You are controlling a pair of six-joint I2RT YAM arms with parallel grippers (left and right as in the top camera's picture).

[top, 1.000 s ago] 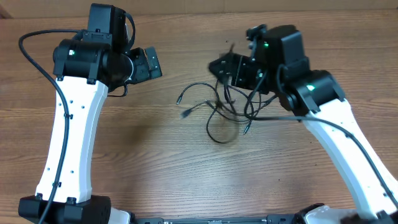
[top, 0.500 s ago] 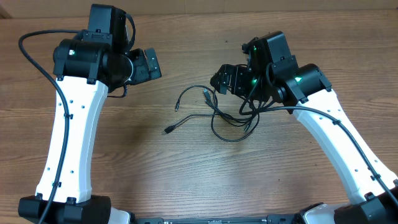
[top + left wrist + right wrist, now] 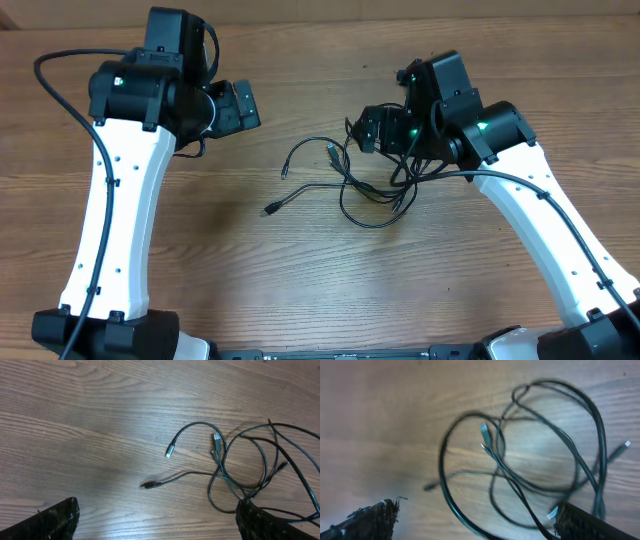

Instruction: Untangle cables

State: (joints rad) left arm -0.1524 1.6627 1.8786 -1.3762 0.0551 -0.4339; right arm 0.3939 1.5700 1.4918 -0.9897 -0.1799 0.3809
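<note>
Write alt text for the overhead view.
A tangle of thin black cables lies on a wooden table. The open right gripper is at its far edge; the open left gripper is apart to the left.

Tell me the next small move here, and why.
Probably lower the right end effector onto the tangle of cables and pinch it. The cables still lie in a knot; the right end effector, like the left, is open and empty.
</note>
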